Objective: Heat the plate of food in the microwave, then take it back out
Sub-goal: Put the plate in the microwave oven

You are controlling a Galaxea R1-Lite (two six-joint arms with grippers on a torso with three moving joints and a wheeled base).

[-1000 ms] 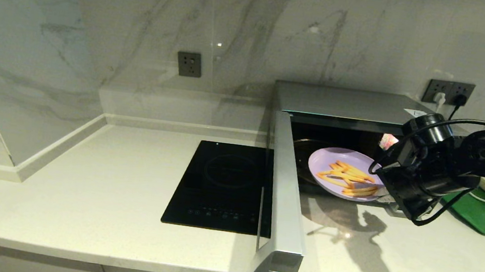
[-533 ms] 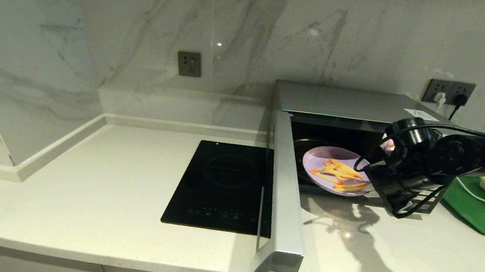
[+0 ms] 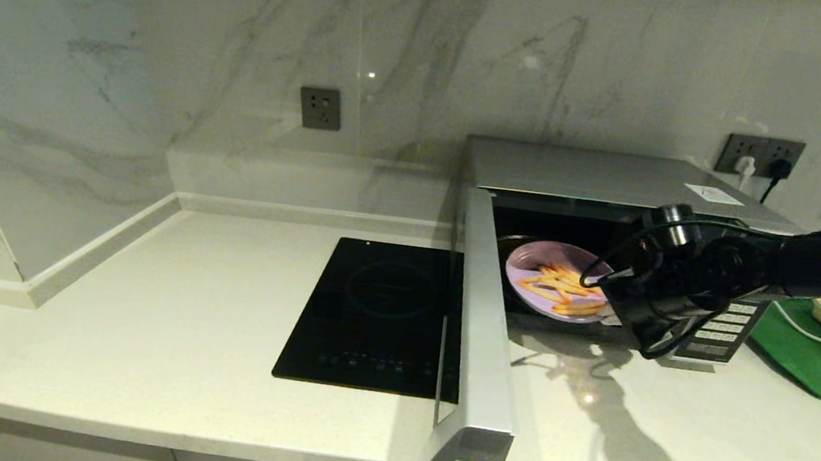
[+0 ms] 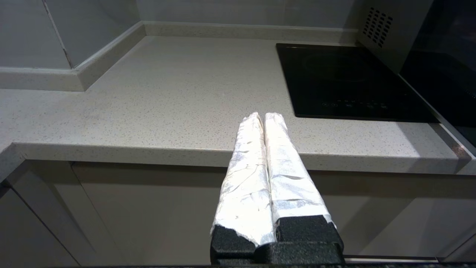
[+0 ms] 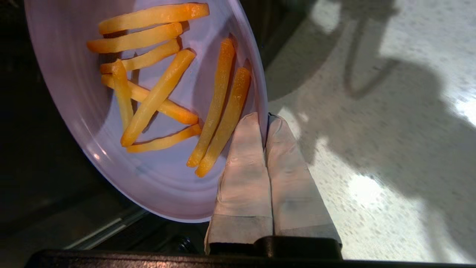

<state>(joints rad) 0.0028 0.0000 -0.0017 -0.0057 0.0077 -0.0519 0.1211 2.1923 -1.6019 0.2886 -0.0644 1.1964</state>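
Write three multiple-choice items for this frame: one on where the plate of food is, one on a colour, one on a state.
1. Where is the plate of food?
A. At the open mouth of the microwave
B. On the induction hob
C. On the green tray

2. What colour is the plate?
A. White
B. Lilac-purple
C. Green

3. How does the right gripper stand?
A. Open above the plate
B. Shut on the plate's rim
C. Shut on nothing, over the counter

Key: 1 A, the head view shows the plate in the doorway beside the swung-out microwave door. 2 B, both the head and right wrist views show a lilac plate under orange-yellow sticks. 3 B, the right wrist view shows the rim pinched between the two fingers. The left gripper is parked above counter height, fingers together.
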